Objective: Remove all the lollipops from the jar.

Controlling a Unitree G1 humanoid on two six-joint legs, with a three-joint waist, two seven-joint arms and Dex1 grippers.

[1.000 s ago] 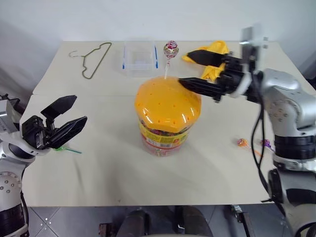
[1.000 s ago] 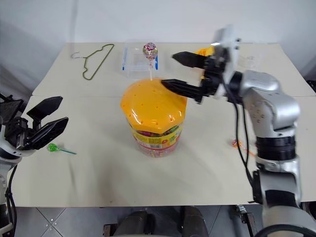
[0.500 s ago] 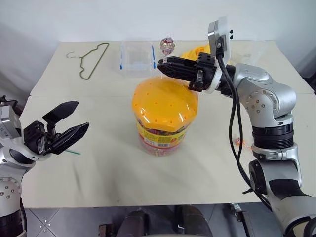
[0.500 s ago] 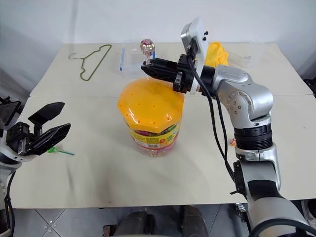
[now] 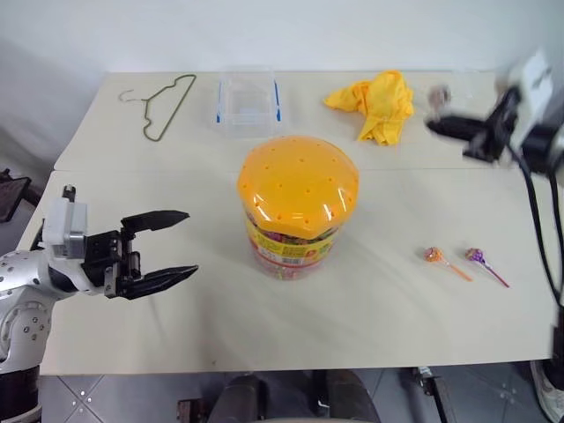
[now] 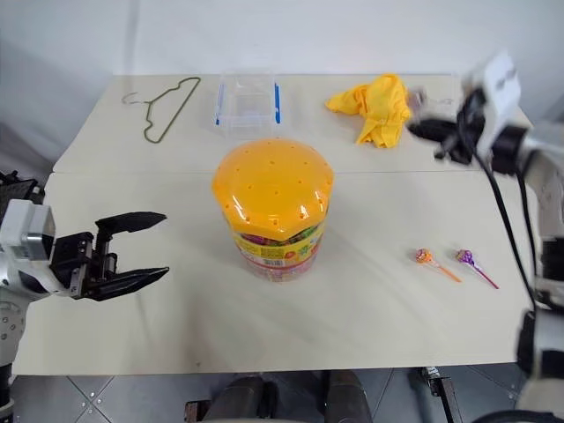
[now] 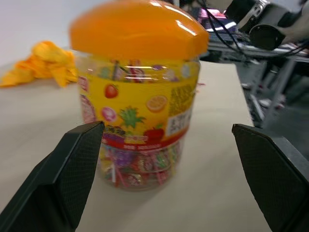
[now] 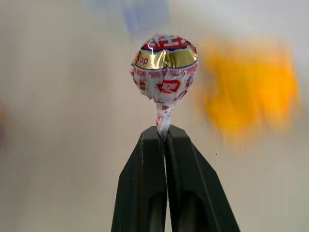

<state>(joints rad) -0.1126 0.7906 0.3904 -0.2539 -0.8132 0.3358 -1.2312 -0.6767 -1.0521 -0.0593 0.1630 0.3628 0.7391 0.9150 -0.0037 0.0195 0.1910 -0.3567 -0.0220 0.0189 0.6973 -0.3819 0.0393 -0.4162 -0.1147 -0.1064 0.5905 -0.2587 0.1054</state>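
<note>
At the lower left of the head view the left gripper (image 5: pixel 172 246) hangs with its jaws spread wide and empty, pointing at the jar (image 5: pixel 296 208), which stands at the frame's centre with its orange lid on. Lower right, two lollipops (image 5: pixel 433 255) lie loose on the cream table (image 5: pixel 370 308). At the upper right the right gripper (image 8: pixel 163 137) is pinched tight on a lollipop in a red and gold wrapper (image 8: pixel 164 65). Farther back lie a yellow cloth (image 5: pixel 379 101), a clear box with blue clips (image 5: pixel 248 103) and a wire hanger (image 5: pixel 163 104), before a pale wall (image 5: pixel 282 31).

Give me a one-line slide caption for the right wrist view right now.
Right gripper shut on the stick of a red-and-gold wrapped lollipop, held upright above the table.
</note>
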